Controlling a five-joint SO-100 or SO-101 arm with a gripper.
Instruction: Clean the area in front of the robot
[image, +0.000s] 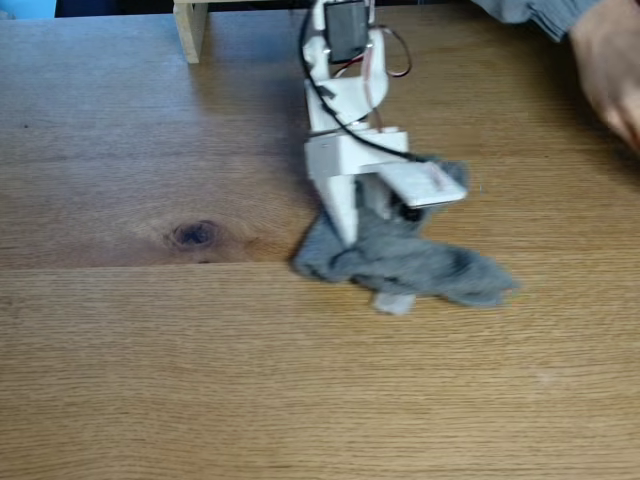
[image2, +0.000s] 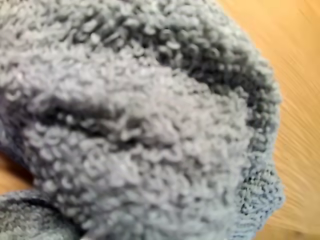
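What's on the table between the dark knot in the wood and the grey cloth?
Nothing: in the fixed view the tabletop is bare wood between the knot and the grey cloth.

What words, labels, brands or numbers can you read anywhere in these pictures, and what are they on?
None can be read.
Arm: white plastic and a black motor block, no legible marking.
Cloth: plain grey terry, no tag visible, also in the wrist view.
Table: bare wood grain with a dark knot, no print.

Fixed view looks down at tabletop (image: 150, 380); wrist view hugs cloth (image2: 140, 130)
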